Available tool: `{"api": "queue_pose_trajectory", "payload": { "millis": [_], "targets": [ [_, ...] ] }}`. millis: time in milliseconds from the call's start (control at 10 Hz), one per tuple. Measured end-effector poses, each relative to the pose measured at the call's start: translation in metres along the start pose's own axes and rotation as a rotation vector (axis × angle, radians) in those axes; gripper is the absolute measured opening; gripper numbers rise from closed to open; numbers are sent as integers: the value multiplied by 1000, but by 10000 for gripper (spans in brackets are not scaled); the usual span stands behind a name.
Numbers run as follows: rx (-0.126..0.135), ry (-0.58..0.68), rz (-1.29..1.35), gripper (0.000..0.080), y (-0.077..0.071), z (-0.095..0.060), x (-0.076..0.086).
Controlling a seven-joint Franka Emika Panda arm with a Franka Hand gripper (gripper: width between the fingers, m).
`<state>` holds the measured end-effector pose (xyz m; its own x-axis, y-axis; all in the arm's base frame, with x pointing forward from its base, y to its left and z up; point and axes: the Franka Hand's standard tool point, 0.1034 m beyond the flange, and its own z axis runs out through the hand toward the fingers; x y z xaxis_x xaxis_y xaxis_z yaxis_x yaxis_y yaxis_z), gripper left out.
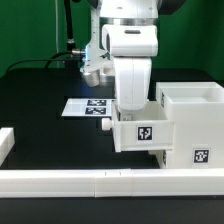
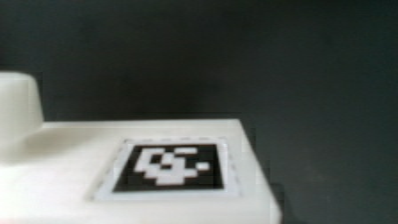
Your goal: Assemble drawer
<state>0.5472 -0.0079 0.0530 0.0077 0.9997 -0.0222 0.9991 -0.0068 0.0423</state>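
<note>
A small white drawer tray [image 1: 140, 132] with a square tag on its front stands against the exterior view's left side of the tall white housing [image 1: 192, 125]. The housing has an open top and a tag low on its front. My gripper [image 1: 130, 100] comes straight down onto the tray, and its fingertips are hidden by the tray. In the wrist view the tray's tagged face [image 2: 173, 165] fills the lower part from very close, with a rounded white knob [image 2: 15, 100] beside it. No fingers show there. A second tray is partly in view below the first.
The marker board [image 1: 85, 106] lies flat on the black table behind the tray. A low white rail [image 1: 90, 181] runs along the front edge. Another white rail piece [image 1: 5, 144] stands at the exterior view's left.
</note>
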Motion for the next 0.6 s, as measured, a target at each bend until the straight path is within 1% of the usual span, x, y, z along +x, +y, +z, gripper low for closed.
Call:
{"api": "queue_pose_trajectory", "payload": {
  "millis": [100, 200, 400, 600],
  "targets": [
    [11, -5, 0, 39, 2, 0, 5],
    [9, -5, -4, 39, 6, -1, 8],
    [16, -15, -30, 39, 9, -2, 18],
    [16, -14, -27, 39, 10, -2, 17]
  ]
}}
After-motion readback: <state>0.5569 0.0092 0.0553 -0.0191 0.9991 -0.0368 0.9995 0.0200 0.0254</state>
